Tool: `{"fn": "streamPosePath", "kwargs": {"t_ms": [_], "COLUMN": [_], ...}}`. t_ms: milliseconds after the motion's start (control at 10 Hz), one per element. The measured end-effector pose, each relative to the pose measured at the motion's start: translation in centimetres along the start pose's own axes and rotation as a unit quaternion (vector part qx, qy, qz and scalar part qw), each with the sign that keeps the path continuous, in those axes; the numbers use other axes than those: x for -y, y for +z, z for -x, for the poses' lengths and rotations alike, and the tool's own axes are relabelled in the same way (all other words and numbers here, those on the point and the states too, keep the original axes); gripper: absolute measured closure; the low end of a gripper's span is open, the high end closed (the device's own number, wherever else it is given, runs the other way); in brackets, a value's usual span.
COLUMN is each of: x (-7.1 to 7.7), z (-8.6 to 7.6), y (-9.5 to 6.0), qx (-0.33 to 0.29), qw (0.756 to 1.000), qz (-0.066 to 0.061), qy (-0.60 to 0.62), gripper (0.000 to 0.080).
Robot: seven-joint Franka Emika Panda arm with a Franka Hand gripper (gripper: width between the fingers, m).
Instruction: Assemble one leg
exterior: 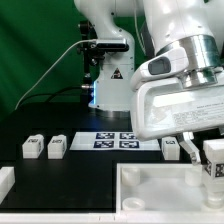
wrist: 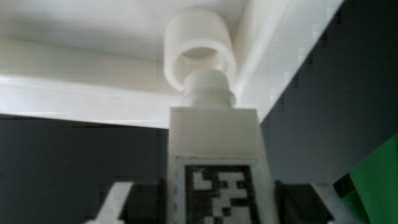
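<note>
One leg in gripper, three loose

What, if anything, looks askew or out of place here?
Nothing stands out. The gripper holds the leg upright, its peg in line with the panel's socket. Three other legs lie by the marker board.

Black table: leg beside leg, marker board, white panel
</note>
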State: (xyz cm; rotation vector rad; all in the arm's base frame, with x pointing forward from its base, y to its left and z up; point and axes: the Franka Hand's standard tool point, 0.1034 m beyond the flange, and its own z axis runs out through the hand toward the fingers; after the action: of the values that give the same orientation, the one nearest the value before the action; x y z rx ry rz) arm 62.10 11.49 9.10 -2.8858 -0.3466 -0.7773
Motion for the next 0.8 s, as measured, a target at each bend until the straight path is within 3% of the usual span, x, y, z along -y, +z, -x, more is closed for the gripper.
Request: {"fn": "streamPosePath", "kwargs": {"t_ms": [300,800], "x": [-0.5,-0.2], "z": [0.5,1.8], "y": [0.3,1.4], "qx": [0.004,0.02], "qw": [1.0,1.0], "qz": [0.002,-0.004], "qy": [0.0,0.002], "gripper": [0.0508,0.0508]}}
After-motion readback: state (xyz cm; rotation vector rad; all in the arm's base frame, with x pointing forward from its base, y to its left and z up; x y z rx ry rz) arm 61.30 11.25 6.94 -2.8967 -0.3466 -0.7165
